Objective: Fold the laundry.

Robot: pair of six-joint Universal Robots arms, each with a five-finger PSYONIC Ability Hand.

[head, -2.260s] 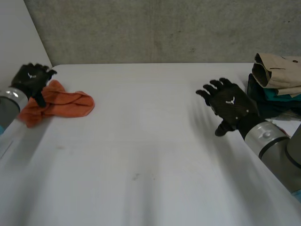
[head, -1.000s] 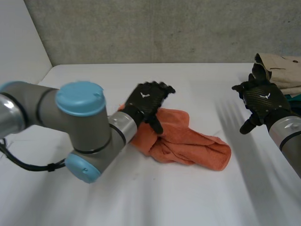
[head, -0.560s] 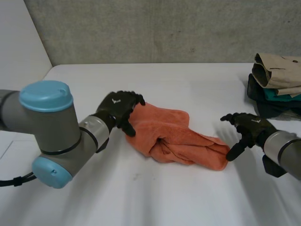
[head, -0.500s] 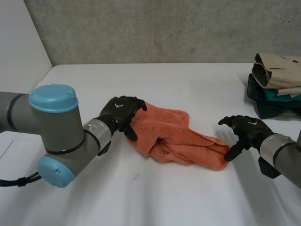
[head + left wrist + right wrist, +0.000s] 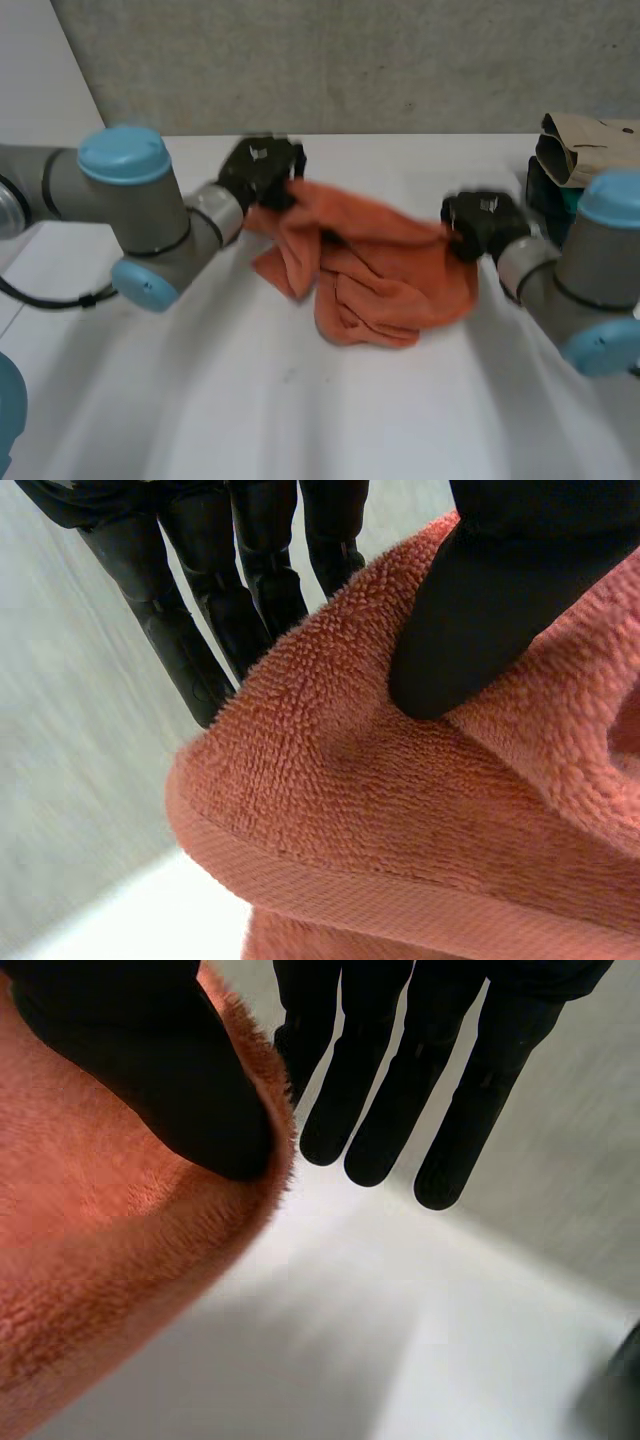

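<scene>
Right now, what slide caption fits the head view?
Left hand and right hand each pinch an end of the orange towel, which sags between them over the white table.

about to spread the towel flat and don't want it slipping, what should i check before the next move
1. Grip of left hand on towel: ok, thumb pressed on it beside the hemmed edge.
2. Grip of right hand on towel: ok, thumb pinching its edge.
3. Each hand on a corner: cannot tell.
4. Towel spread out: not ok, bunched and sagging in folds between the hands.
5. Clothes pile apart from towel: ok, it sits beyond the right arm.
</scene>
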